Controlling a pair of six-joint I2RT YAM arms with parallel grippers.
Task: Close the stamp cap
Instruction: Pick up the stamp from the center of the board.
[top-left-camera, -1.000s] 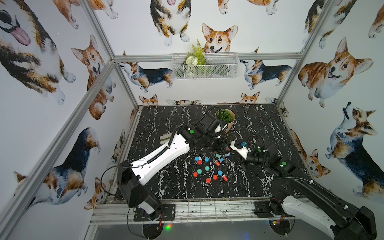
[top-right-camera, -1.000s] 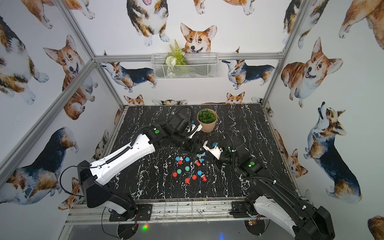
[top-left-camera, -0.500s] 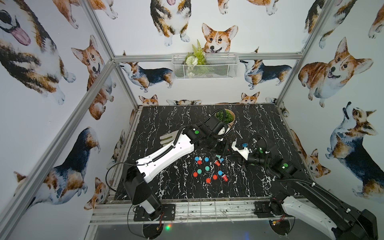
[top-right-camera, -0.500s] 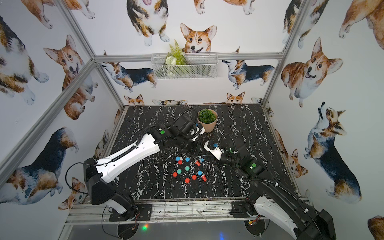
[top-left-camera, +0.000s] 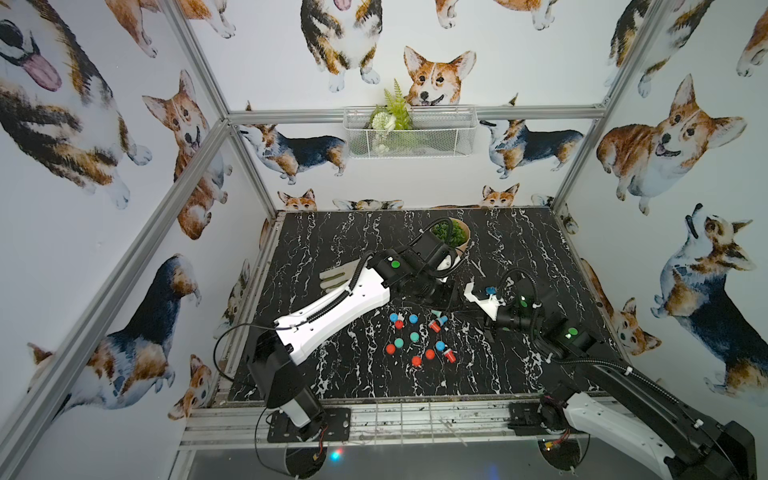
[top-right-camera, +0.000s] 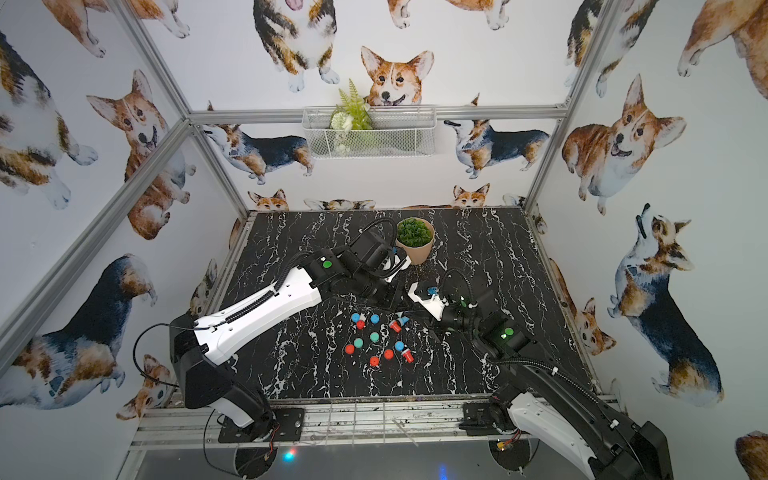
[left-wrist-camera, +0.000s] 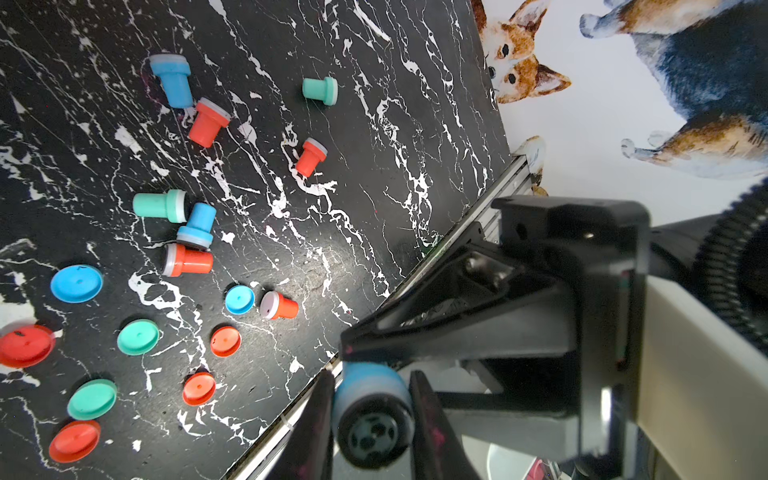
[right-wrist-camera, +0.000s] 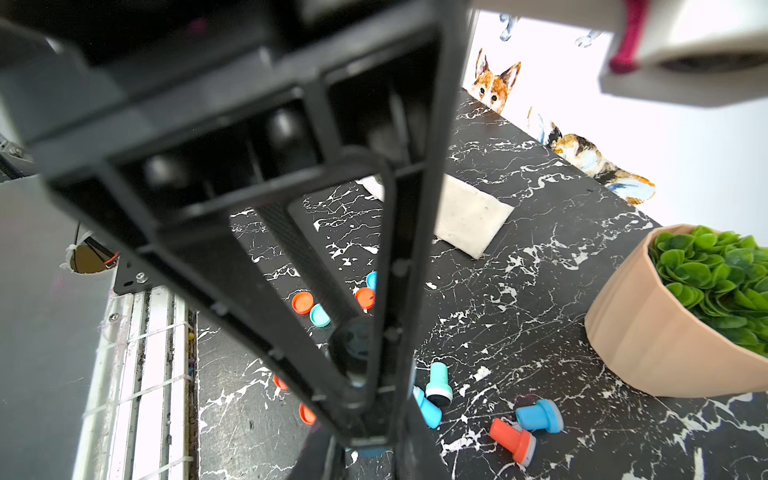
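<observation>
We see a potted plant (top-right-camera: 414, 243) at the back of the marbled worktop (top-right-camera: 490, 249), a wire basket (top-right-camera: 407, 141) of greenery on the wall, and perhaps a pale glove (top-left-camera: 334, 279) lying flat.

No legible text, label, brand, number or sign on anything in view.

Both top views hang high over the front edge of the table (top-left-camera: 307, 237), looking down toward the back wall (top-left-camera: 415, 183), sharing everything. Wrist cameras sit close, slanting across the scattered stamps (left-wrist-camera: 205, 122).
</observation>
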